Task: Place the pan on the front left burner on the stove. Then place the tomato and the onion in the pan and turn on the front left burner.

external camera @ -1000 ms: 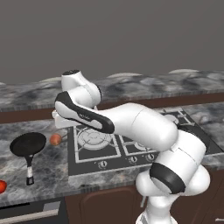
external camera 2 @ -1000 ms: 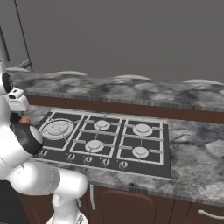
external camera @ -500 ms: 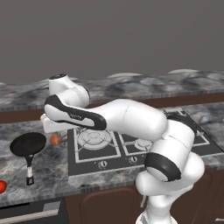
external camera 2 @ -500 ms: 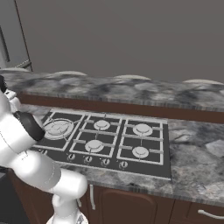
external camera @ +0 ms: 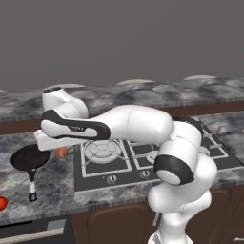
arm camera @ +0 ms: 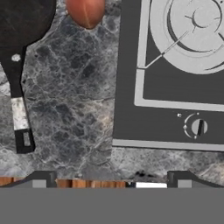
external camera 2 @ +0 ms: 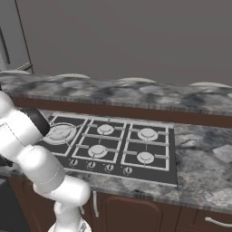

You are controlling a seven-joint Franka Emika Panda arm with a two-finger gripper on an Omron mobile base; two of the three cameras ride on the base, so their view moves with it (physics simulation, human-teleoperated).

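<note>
The black pan (external camera: pixel 29 158) (arm camera: pixel 25 17) lies on the marble counter left of the stove (external camera: pixel 143 164) (external camera 2: pixel 113 152), its thin handle (arm camera: pixel 17 94) pointing toward the counter's front edge. Between the pan and the stove rests the orange-tan onion (external camera: pixel 60 152) (arm camera: pixel 85 11). At the far left of the counter near its front edge sits the red tomato (external camera: pixel 2 202). The front left burner (external camera: pixel 102 148) (external camera 2: pixel 61 132) (arm camera: pixel 192 30) is bare. My gripper (arm camera: pixel 111 178) is open and holds nothing. It hangs over the counter between the pan's handle and the stove's front left corner.
A row of small knobs (external camera: pixel 112 179) (arm camera: pixel 197 127) runs along the stove's front. Behind the stove rises a ledge of the counter (external camera 2: pixel 136 97). A grey fridge (external camera 2: pixel 13 36) stands at the far left. My arm stretches across the stove's left half.
My arm has swung left and lower, bringing the hand from above the stove's left side to the counter beside the pan. Pan, onion and tomato have stayed put.
</note>
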